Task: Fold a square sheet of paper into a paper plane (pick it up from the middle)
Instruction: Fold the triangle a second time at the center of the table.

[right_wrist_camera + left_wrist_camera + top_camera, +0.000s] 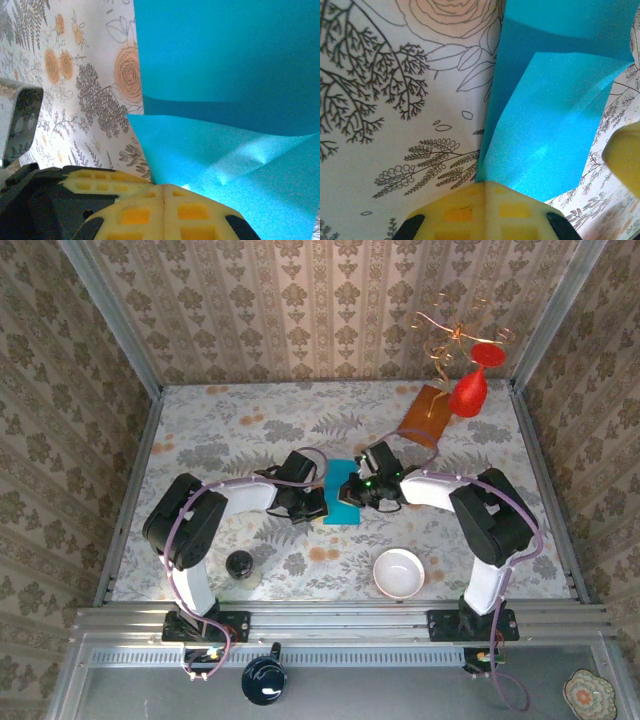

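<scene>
First, top view. The square sheet of paper (343, 510) lay mid-table on the flowered table (220, 430), between the two arms and well apart from the white bowl (398, 572). The left gripper (312, 502) sat at its left edge and the right gripper (358, 490) at its right, both closed down. I judged the step to be a fold drawn in from both sides. To go well, the arms would need to travel together at even height, so the thin sheet neither tore nor slipped free. From here the sheet read as a narrow teal strip, partly covered by the grippers.

Left wrist view. The left gripper (485, 186) had its yellow fingers (455, 212) pressed flat together with no gap. The sheet's (545, 140) lower corner ran into the seam, apparently pinched with very little paper in the grip. Best to pull slowly and line the edge to the layer beneath before creasing. Two layers showed: a lighter, faintly shiny flap raised and bowed over a darker layer behind, with one straight edge across the top.

Right wrist view. The right gripper (164, 189) was likewise shut, its fingers (200, 212) meeting on a corner of the sheet (225, 60). The near flap billowed, with a soft highlight where it buckled, and was not yet flat. Better to lay that bulge down from the fold line outward than to crush it. The colour was even teal, and no tear was seen.
</scene>
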Available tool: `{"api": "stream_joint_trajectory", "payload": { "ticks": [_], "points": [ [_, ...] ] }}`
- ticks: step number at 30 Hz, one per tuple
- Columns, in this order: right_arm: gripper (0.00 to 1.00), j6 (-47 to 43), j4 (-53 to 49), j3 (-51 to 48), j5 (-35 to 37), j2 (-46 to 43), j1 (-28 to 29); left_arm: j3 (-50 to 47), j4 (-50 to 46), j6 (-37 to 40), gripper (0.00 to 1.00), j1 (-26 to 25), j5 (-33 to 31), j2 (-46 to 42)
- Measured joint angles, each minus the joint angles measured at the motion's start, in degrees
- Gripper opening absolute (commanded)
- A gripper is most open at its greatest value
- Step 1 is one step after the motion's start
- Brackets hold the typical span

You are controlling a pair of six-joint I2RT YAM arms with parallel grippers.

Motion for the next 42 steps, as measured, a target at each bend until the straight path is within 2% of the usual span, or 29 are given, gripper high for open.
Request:
{"api": "stream_joint_trajectory", "payload": {
  "ticks": [17, 27, 42],
  "points": [
    [0.02, -1.95, -2.84, 3.5, -0.35, 6.29, 1.75, 0.02, -0.17, 0.0, 0.0, -0.04, -0.13, -0.15],
    [0.01, -1.88, -2.38, 3.5, -0.42, 6.6, 1.75, -0.72, 1.51, -0.02, 0.01, -0.09, 0.87, -2.8],
    [0.0, -1.9, -1.38, 3.43, -0.85, 6.86, 1.31, -1.97, 2.45, -0.17, 0.0, -0.59, 1.81, -0.63]
  ]
}}
